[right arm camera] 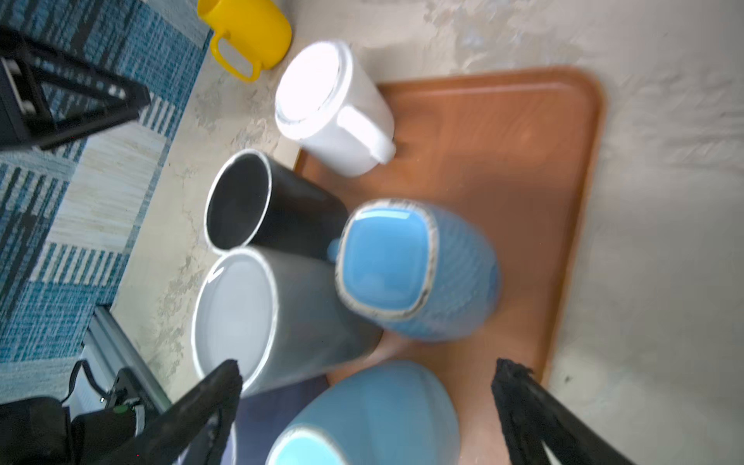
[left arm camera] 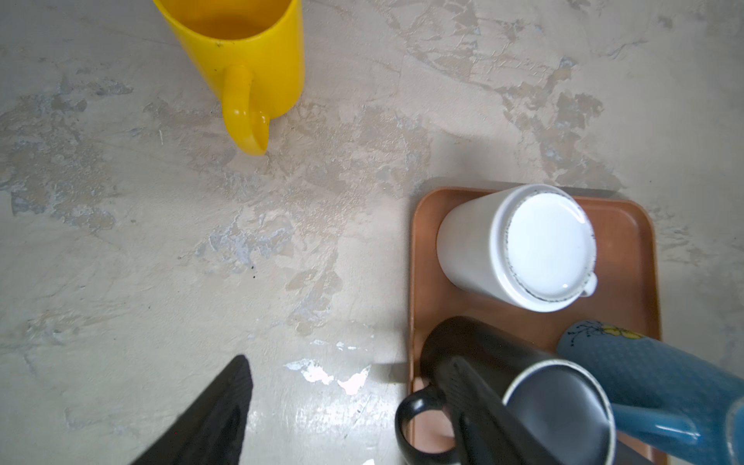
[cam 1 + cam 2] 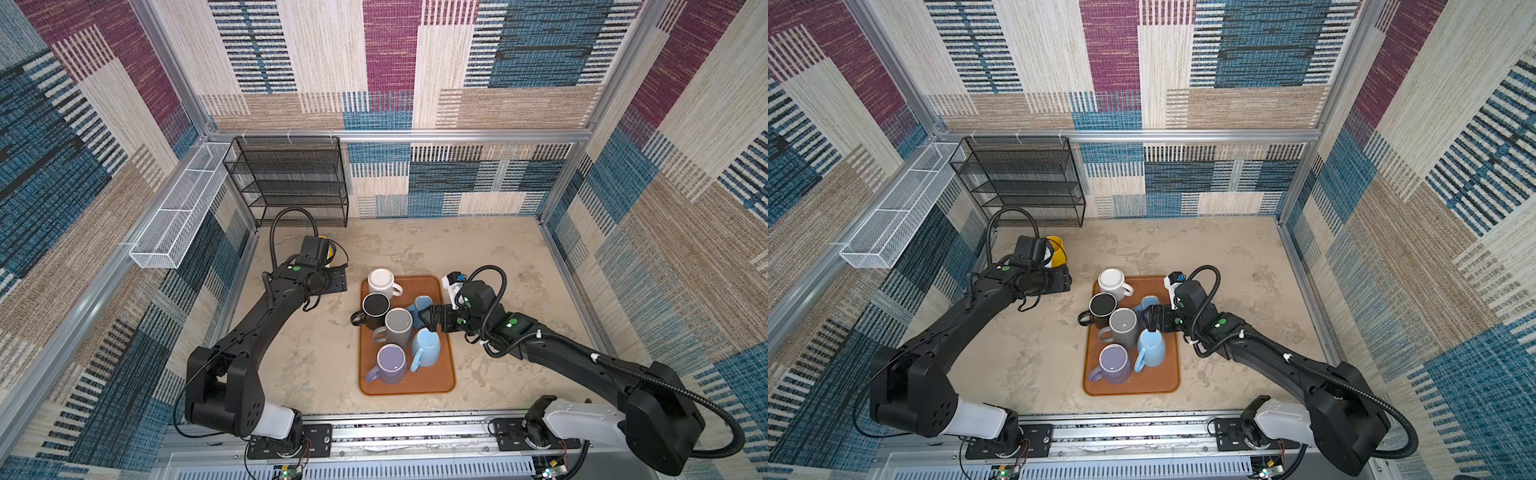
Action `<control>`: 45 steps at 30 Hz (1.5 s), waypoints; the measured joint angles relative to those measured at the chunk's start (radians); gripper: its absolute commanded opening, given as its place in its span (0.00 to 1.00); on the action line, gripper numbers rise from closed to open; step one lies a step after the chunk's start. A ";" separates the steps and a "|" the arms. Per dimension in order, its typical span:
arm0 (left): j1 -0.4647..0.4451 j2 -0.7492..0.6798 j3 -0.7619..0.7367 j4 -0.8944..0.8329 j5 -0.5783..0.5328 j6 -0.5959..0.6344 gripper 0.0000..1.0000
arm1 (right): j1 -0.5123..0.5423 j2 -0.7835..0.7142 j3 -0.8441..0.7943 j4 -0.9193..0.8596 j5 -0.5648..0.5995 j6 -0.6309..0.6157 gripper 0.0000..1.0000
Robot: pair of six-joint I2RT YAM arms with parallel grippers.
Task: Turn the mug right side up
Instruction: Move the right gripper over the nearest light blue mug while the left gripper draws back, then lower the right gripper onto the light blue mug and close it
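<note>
Several mugs stand bottom up on the brown tray (image 3: 440, 374) (image 1: 503, 161): white (image 3: 381, 281), black (image 3: 376, 307), grey (image 3: 398, 326), textured blue (image 3: 420, 305) (image 1: 402, 265), light blue (image 3: 427, 345) (image 1: 374, 410) and purple (image 3: 391, 361). A yellow mug (image 3: 1056, 249) (image 2: 245, 60) stands upright on the table, back left of the tray. My right gripper (image 3: 428, 318) (image 1: 368, 386) hangs open over the tray between the two blue mugs, holding nothing. My left gripper (image 3: 330, 282) (image 2: 350, 402) is open and empty over the table, between the yellow mug and the tray's back left corner.
A black wire rack (image 3: 291, 183) stands against the back wall at the left. A white wire basket (image 3: 178, 216) hangs on the left wall. Patterned walls close in the beige table (image 3: 316, 357) on three sides.
</note>
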 measured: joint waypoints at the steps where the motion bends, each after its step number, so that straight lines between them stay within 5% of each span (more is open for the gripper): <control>1: 0.000 -0.008 -0.002 0.000 0.000 -0.002 0.73 | 0.025 -0.008 -0.003 -0.017 0.021 0.015 1.00; 19: 0.000 -0.055 0.000 -0.029 -0.004 -0.004 0.73 | 0.293 0.038 0.032 -0.220 0.276 0.183 1.00; 32: 0.000 -0.064 0.000 -0.042 -0.005 -0.004 0.74 | 0.325 -0.013 0.021 -0.405 0.315 0.207 0.94; 45: 0.000 -0.064 0.000 -0.042 0.008 -0.004 0.74 | 0.324 -0.037 0.018 -0.521 0.336 0.217 0.58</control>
